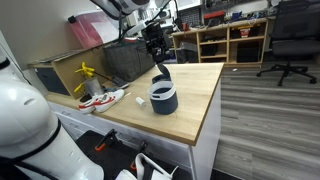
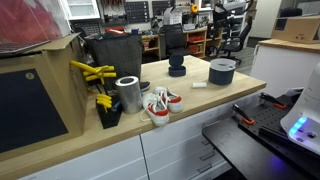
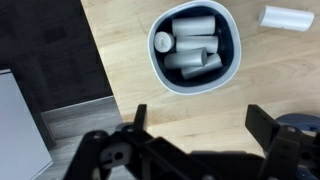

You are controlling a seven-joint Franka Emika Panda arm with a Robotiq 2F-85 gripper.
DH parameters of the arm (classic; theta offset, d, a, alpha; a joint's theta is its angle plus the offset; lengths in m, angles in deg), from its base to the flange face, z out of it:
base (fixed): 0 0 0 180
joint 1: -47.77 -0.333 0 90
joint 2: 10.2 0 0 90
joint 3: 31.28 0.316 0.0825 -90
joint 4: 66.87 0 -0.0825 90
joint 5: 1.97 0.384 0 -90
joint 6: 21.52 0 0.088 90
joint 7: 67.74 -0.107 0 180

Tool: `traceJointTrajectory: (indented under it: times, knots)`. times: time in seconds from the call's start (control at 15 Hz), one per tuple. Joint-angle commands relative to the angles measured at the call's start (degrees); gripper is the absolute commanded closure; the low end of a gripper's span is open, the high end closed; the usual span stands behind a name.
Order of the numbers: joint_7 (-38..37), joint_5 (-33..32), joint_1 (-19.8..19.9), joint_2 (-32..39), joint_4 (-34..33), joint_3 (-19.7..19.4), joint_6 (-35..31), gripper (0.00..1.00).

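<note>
Wooden worktop (image 3: pixel 120 40), workshop shelving (image 1: pixel 230 40) behind. Item: my gripper (image 3: pixel 200 130), jaws spread wide, holding nothing, hovering above. Item: bowl (image 3: pixel 192 89) of white cylinders (image 3: pixel 195 45), directly ahead of the fingertips, toward the wrist view's top. Item: loose cylinder (image 3: pixel 290 17) beside the bowl, long axis crosswise.

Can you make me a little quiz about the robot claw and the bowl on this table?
1. True or false: the gripper is shut on something from the bowl.
2. Where is the loose white tube? A: inside the bowl. B: on the table beside the bowl. C: on the floor.
3. Fill in: beside the metal can lies a pair of red and white ____.

Key: 1 false, it is open and empty, above the bowl. 2 B. 3 shoes.
</note>
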Motion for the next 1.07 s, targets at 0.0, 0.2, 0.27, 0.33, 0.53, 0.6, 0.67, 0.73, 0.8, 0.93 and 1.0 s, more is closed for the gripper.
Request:
traceJointTrajectory:
  times: [0.0, 0.2, 0.27, 0.33, 0.53, 0.6, 0.67, 0.73, 0.8, 0.93, 1.0]
  knots:
    - [-2.05, 1.49, -0.46, 3.69, -2.86, -0.11, -1.92, 0.0]
    - [-1.19, 1.92, -0.42, 5.86, -3.35, -0.43, 0.2, 0.0]
    - [-0.52, 2.32, -0.35, 6.4, -3.52, -0.55, 1.43, 0.0]
    - [0.22, 2.89, -0.21, 6.67, -3.57, -0.7, 2.22, 0.0]
    - [3.64, 5.19, 0.38, 7.0, -4.03, -1.04, 4.34, 0.0]
    - [4.48, 5.83, 0.62, 7.01, -4.3, -1.2, 5.22, 0.0]
    - [5.31, 6.26, 0.76, 6.98, -4.4, -1.38, 5.94, 0.0]
    - [6.98, 6.69, 0.89, 6.7, -4.27, -1.5, 7.16, 0.0]
    - [7.86, 6.7, 0.95, 6.65, -4.14, -1.63, 7.99, 0.0]
    - [9.32, 5.99, 1.05, 6.43, -3.26, -1.81, 9.07, 0.0]
    - [9.61, 5.64, 1.07, 6.44, -2.45, -1.88, 8.4, 0.0]
